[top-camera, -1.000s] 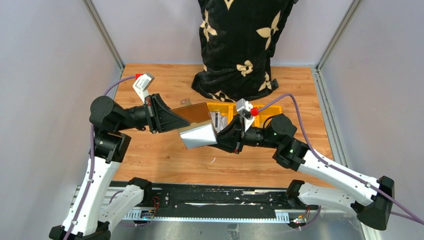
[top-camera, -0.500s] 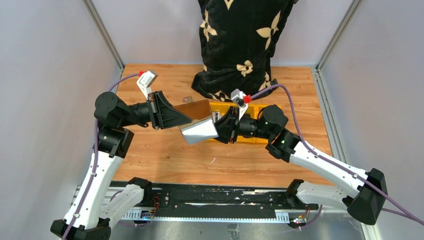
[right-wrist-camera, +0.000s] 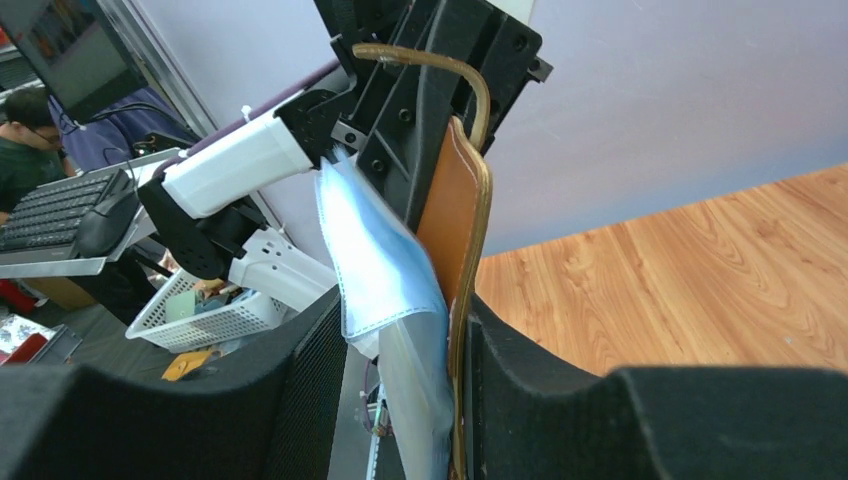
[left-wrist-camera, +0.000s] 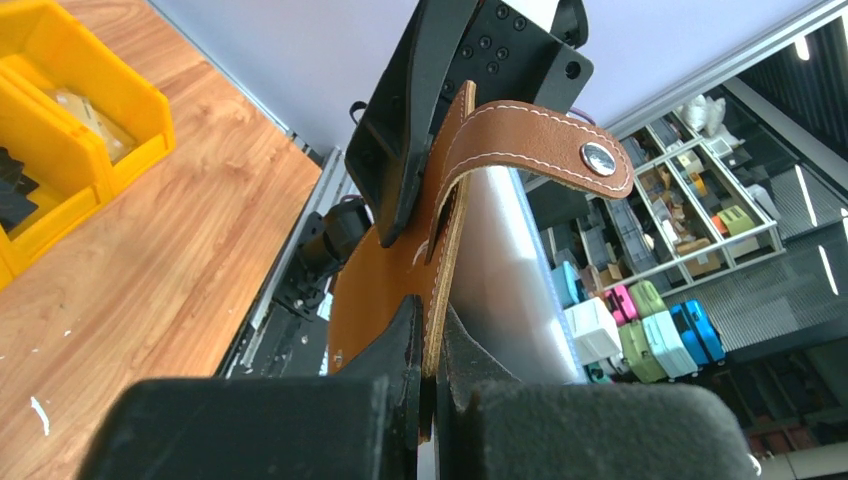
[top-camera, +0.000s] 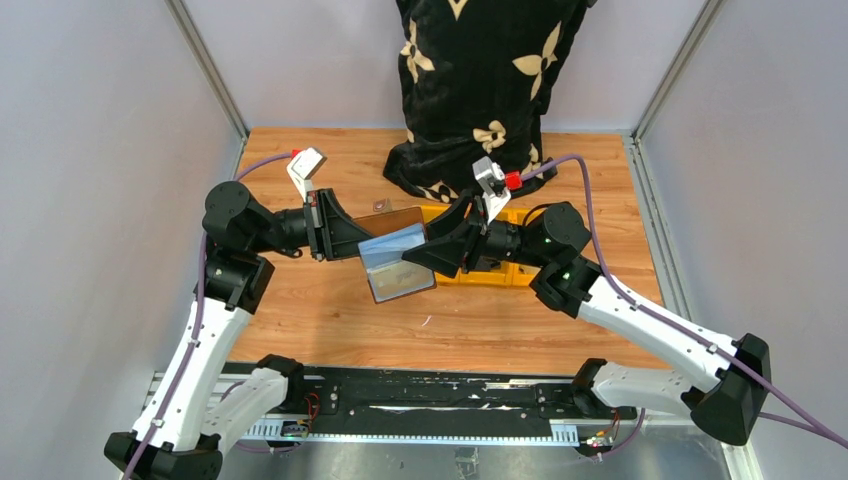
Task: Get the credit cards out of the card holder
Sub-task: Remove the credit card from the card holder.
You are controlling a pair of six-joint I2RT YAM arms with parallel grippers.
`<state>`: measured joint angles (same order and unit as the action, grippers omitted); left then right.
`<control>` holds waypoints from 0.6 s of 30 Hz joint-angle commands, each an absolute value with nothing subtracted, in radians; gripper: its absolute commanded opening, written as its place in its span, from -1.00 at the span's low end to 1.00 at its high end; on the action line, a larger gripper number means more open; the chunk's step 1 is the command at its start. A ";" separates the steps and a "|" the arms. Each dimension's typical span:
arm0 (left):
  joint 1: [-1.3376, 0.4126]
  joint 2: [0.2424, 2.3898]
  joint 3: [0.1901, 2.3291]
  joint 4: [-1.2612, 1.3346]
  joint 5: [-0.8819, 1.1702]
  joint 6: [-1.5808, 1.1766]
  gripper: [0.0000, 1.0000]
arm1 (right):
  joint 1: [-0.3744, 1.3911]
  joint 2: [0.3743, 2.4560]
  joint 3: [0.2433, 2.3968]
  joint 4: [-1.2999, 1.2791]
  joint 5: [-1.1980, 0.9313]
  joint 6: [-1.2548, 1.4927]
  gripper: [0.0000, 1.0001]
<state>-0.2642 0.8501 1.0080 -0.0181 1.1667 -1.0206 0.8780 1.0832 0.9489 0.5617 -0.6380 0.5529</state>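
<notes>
Mid-air over the table [top-camera: 330, 320], just in front of the yellow bin [left-wrist-camera: 150, 135]: left gripper [left-wrist-camera: 432, 360] is clamped on the card holder [top-camera: 398, 268] edge, and the holder hangs open with its clear bluish sleeves and a beige card showing. Right gripper [right-wrist-camera: 400, 400] straddles the inner sleeves, jaws parted; can't tell if they bite. Step looks like fishing for a card. No credit cards visible outside it. Next move: pinch one card only and pull straight along the pocket, left anchoring.

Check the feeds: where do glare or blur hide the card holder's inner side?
Top external: evenly lit and sharp; the card holder shows a pale sheen on its upper inner side, but a card is visible below. Left wrist: leather edge and snap strap crisp, near jaws soft. Right wrist: near jaws blurred, shiny flap washed out bluish-white.
</notes>
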 commanded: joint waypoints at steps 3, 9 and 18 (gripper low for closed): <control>-0.268 0.830 1.011 -0.038 1.211 -1.010 -1.00 | 0.871 1.102 0.979 0.676 -0.678 0.630 -0.14; -0.268 0.819 1.014 -0.040 1.206 -1.012 -1.00 | 0.871 1.123 0.980 0.695 -0.686 0.691 -0.60; -0.221 0.815 1.131 -0.323 1.174 -0.683 0.74 | 0.871 1.092 1.023 0.550 -0.628 0.718 -1.00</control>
